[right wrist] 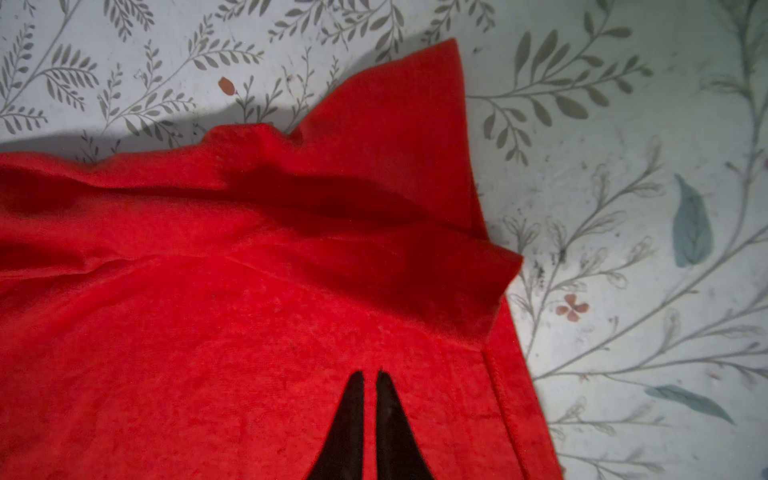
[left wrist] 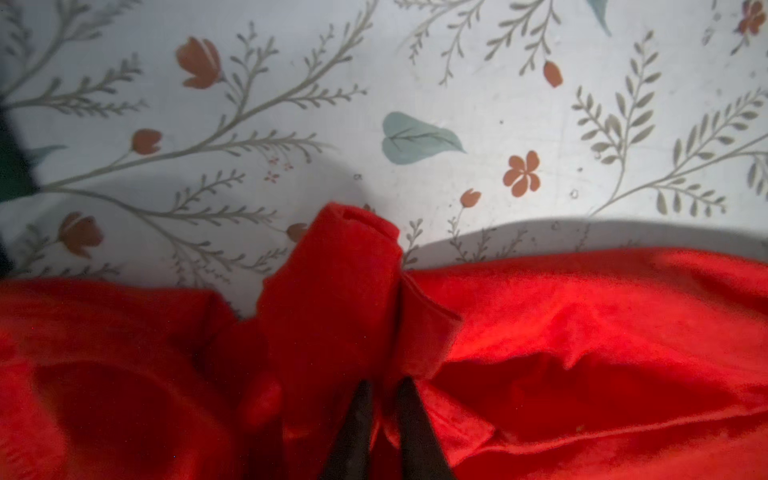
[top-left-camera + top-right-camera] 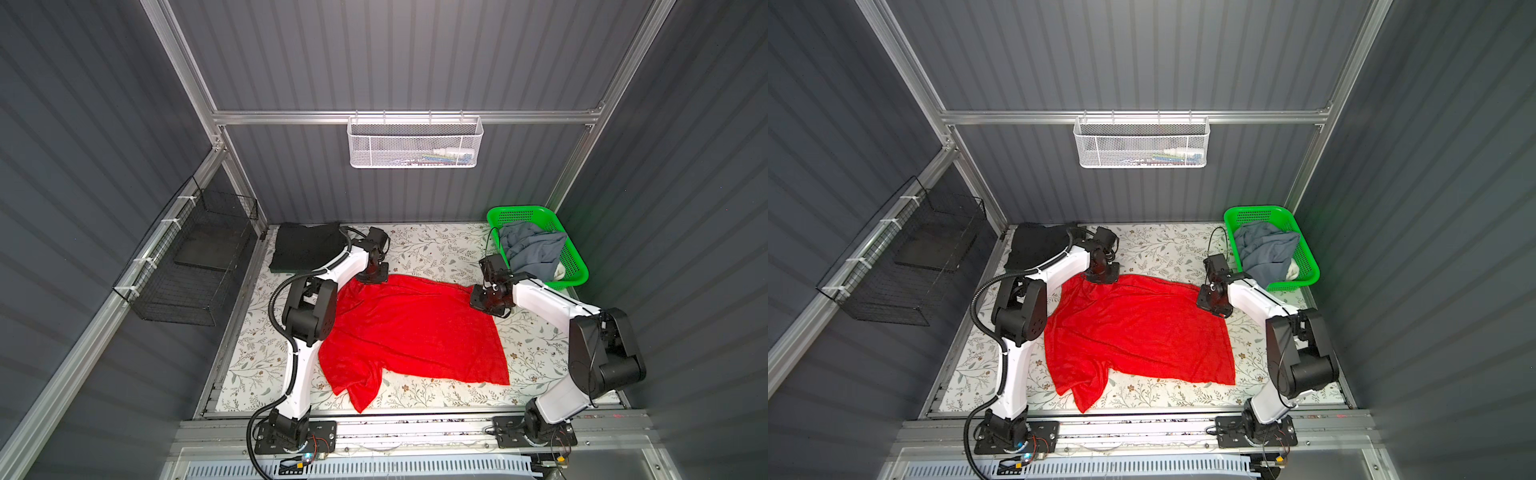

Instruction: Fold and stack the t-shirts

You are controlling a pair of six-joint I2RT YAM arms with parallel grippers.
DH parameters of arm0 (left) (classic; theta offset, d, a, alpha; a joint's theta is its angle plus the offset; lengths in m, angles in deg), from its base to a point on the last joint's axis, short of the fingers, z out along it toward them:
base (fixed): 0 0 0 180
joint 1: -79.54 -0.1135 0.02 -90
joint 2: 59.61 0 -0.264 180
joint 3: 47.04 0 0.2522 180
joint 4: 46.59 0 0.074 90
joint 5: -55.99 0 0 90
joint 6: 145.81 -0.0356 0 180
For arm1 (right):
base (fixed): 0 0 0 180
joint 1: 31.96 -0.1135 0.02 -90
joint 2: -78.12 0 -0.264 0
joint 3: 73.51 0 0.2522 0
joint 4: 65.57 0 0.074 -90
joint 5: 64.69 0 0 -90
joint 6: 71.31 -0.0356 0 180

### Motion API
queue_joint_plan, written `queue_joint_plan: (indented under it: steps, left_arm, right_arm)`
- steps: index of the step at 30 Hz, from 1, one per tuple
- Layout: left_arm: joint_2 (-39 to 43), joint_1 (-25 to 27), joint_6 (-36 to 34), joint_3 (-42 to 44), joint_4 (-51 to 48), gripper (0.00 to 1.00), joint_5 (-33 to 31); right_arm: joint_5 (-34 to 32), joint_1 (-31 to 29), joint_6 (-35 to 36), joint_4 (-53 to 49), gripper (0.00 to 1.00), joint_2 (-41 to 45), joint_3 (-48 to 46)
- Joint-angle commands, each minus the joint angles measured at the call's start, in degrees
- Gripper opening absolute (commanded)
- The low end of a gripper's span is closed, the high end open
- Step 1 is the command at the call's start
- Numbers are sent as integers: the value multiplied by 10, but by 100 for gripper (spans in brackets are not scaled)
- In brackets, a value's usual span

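Grey ribbed panels wall in a desk [image 3: 536,353] covered with a floral print. Nearest the front edge, left of the middle, a bunched end of the red t-shirt [image 3: 415,332] trails toward that edge. Beyond it the shirt lies spread over the middle of the desk in both top views. Its right side is fairly flat and its left side is creased beside the left arm [image 3: 305,374].

The left fingers [image 2: 365,399] are at the shirt's far left corner. The left wrist view shows them closed, with a fold of red cloth pinched between them and a hem bunched up just past the tips. The right fingers [image 1: 360,386] are at the shirt's far right corner. The right wrist view shows them drawn together to a thin slit. Their tips are above the cloth just beside the stitched side hem, and red fabric is ruffled up beyond them.

Farther back, in the far left corner of the desk, lie the dark folded t-shirts [image 3: 305,247]. They are flat and square, black on top with a dark green edge showing beneath, and the left arm crosses above one corner. In the far right corner stands a green basket [image 3: 523,212] holding the crumpled grey-blue t-shirt [image 3: 532,249]. On the back wall hangs a white mesh basket [image 3: 415,145].
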Motion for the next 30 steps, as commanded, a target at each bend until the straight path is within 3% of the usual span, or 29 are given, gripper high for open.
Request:
queue_joint_plan:
  steps: [1,11,17,24,30]
  left_arm:
    - [60,-1,13,35,22,5,-14]
    - [200,-2,58,208,125,0,-31]
    - [304,15,59,357,221,0,3]
    - [407,25,65,506,276,0,-37]
    - [511,25,80,595,289,0,-115]
  right_arm:
    - [-2,2,8,-3,11,-4,-7]
    - [1,2,17,-14,11,-1,2]
    - [6,1,24,-18,11,-10,14]
    - [1,2,27,-24,11,-15,21]
    - [-10,3,31,-34,11,-23,29]
